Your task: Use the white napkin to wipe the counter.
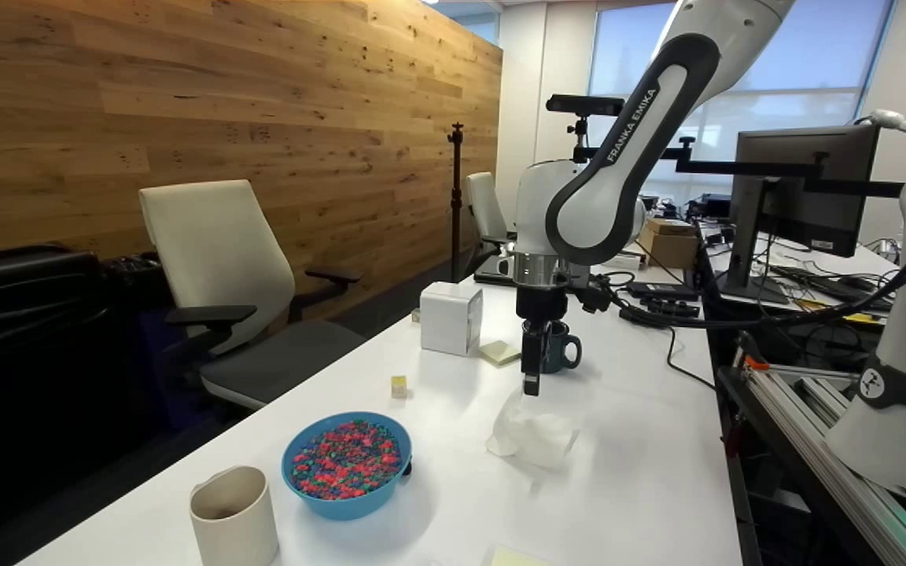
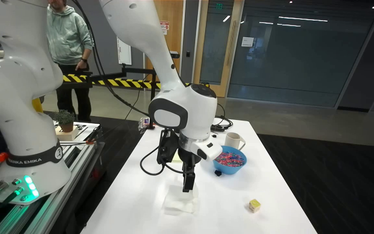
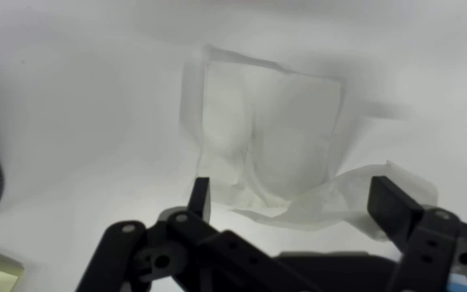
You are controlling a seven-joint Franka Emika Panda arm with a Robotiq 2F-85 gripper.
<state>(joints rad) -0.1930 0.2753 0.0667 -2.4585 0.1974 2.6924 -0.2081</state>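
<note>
The white napkin [image 1: 535, 442] lies crumpled on the counter [image 1: 626, 503], with one part folded up. My gripper [image 1: 532, 385] points down just above it in both exterior views. In the wrist view the gripper [image 3: 290, 184] is open, its two black fingers wide apart. The napkin [image 3: 294, 121] stretches ahead of and between the fingertips, and a raised fold reaches behind the right-hand finger [image 3: 391, 207]. Nothing is gripped. Whether a fingertip touches the paper I cannot tell.
A dark mug [image 1: 561, 350], a pale sticky pad [image 1: 499, 353] and a white box [image 1: 447, 321] stand close beyond the gripper. A blue bowl [image 2: 229, 169] of coloured bits and a beige mug [image 2: 232, 140] sit at the opposite end. A small yellowish cube [image 2: 254, 205] lies nearer the edge.
</note>
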